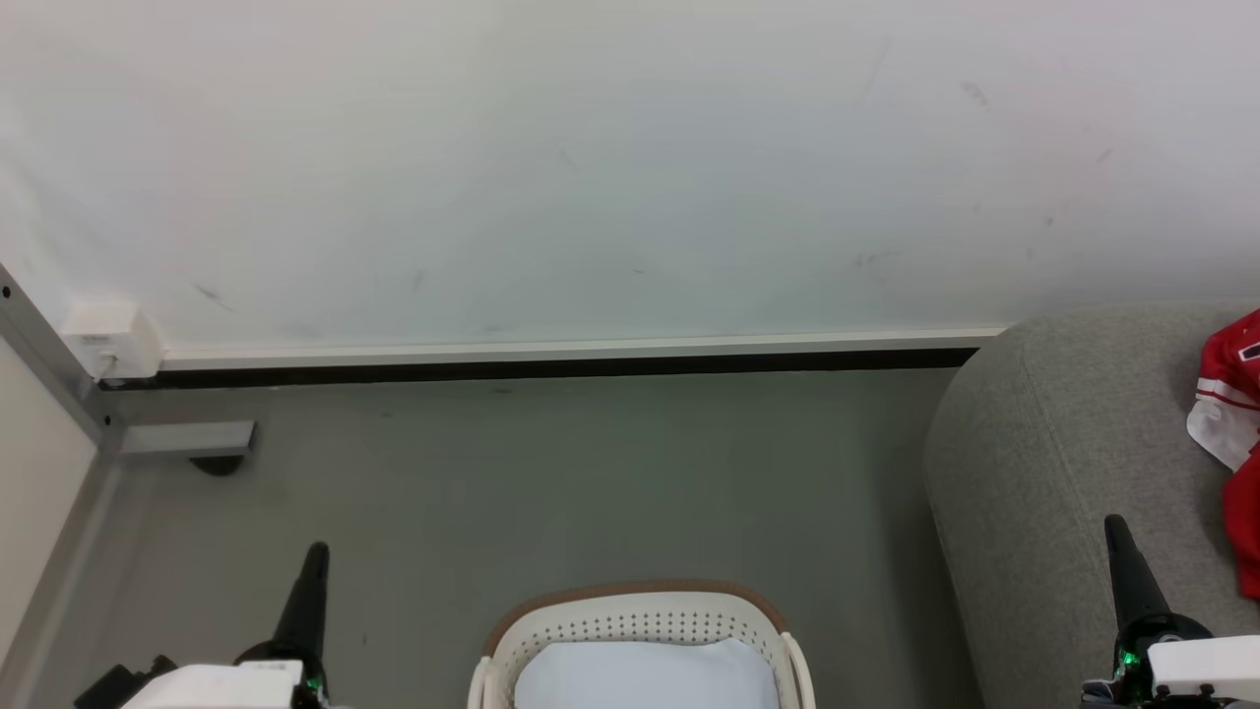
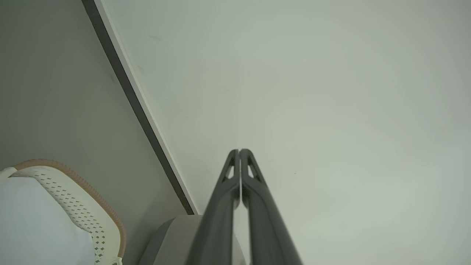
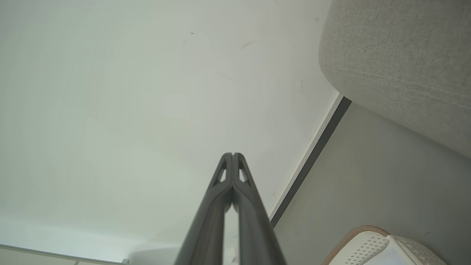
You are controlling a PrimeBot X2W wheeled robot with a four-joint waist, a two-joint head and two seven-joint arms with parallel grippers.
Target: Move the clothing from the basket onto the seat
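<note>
Cream-white perforated plastic nearest, at the bottom centre of the head view: laundry basket (image 1: 630, 597), brown rim, standing on the grey floor (image 1: 591, 473). Inside it, a pale white-blue flat sheet (image 1: 645, 675).

To either side, above the floor: left gripper (image 1: 317, 547) and right gripper (image 1: 1113, 522), long dark fingers pointing toward the wall (image 1: 591, 177). Jaws of both pressed together tip to tip, seen plainly in each wrist view.

Further out on the right: light-grey woven upholstered seat (image 1: 1063, 443), rounded at the edge, apart from the basket, behind the right gripper.

On the seat, at the right edge of the head view: red sports jersey (image 1: 1230, 372) with white trim, partly cut off. Nearer on the same cushion: plain red piece (image 1: 1243, 527), also cut off. Contact between the two: cannot tell.

Farthest: black skirting strip (image 1: 571, 366) under a white ledge, then the pale, scuffed wall. At far left, a small white box (image 1: 110, 338) mounted on the wall beside a grey metal frame (image 1: 187, 438).
</note>
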